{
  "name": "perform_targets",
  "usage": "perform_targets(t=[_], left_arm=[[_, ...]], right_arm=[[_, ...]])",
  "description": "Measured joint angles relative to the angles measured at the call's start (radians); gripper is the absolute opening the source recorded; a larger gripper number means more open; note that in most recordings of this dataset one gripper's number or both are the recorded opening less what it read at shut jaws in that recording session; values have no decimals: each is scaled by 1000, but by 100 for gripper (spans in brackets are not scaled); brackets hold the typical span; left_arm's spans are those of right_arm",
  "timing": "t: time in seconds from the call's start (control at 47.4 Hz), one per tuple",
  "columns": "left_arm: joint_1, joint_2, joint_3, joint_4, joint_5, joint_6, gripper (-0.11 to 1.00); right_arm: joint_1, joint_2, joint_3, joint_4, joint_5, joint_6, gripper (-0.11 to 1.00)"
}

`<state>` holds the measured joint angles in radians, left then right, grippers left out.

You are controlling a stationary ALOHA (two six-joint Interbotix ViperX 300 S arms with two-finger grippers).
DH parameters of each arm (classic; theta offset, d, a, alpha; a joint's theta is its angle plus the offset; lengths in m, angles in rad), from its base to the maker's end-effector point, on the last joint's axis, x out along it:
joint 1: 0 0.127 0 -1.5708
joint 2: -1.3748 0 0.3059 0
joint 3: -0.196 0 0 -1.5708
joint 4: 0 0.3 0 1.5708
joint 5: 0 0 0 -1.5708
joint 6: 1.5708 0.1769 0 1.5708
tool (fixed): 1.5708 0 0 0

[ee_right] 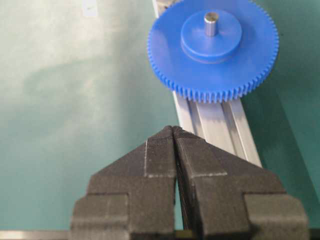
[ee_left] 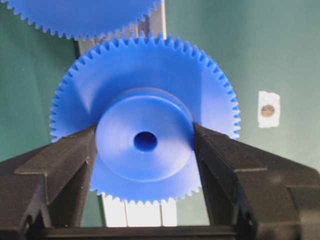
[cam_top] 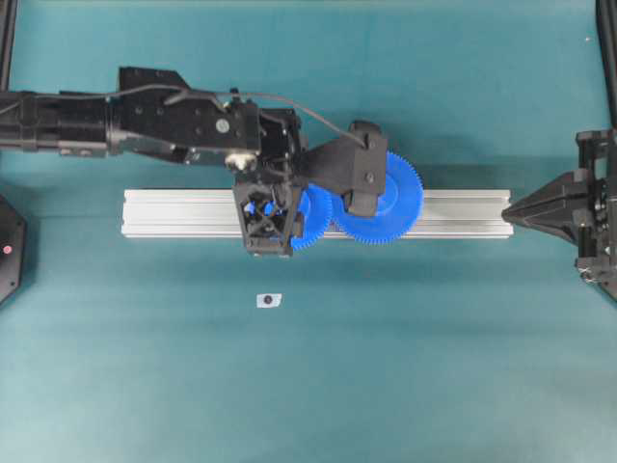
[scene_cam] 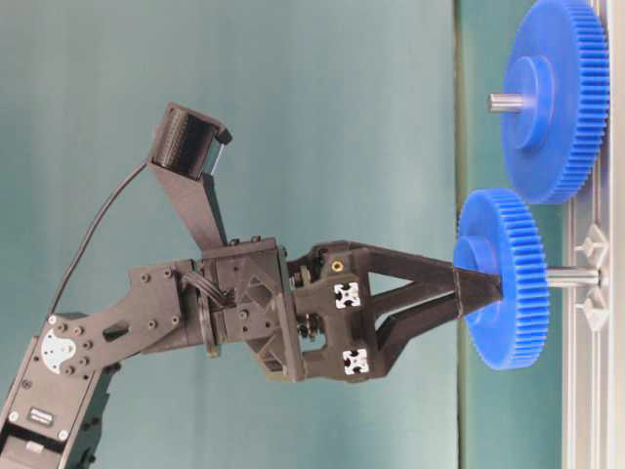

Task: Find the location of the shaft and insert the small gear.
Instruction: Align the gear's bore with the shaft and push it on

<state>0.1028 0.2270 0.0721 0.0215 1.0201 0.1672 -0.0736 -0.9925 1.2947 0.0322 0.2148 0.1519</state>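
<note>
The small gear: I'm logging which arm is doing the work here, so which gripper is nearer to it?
Left. The left gripper grips the small gear by its hub, over the rail. The right gripper sits shut at the rail's far end, apart from it.

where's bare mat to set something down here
Open mat lies below the rail, either side of the white tag, and above the left arm. Crowded mid-rail: the left hand grips the small gear beside the large gear.

Teal table point(cam_top: 434, 367) under even, soft light, matte surface with faint shadows, black frame posts point(cam_top: 8, 39) at both upper corners, plain teal backdrop at table level
</note>
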Motion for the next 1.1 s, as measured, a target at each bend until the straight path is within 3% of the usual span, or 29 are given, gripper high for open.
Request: perform_targets(t=[0.359, 0.802, 1.098], left_arm=[[-2, 31, -46, -2, 14, 18, 64], [0, 14, -17, -2, 48, 14, 64], [0, 41, -69, -2, 61, 17, 64]], right_arm=[[-2, -2, 3, 0, 0, 0, 3], [-2, -2, 3, 0, 0, 0, 3], [-2, 0, 5, 0, 0, 0, 3]])
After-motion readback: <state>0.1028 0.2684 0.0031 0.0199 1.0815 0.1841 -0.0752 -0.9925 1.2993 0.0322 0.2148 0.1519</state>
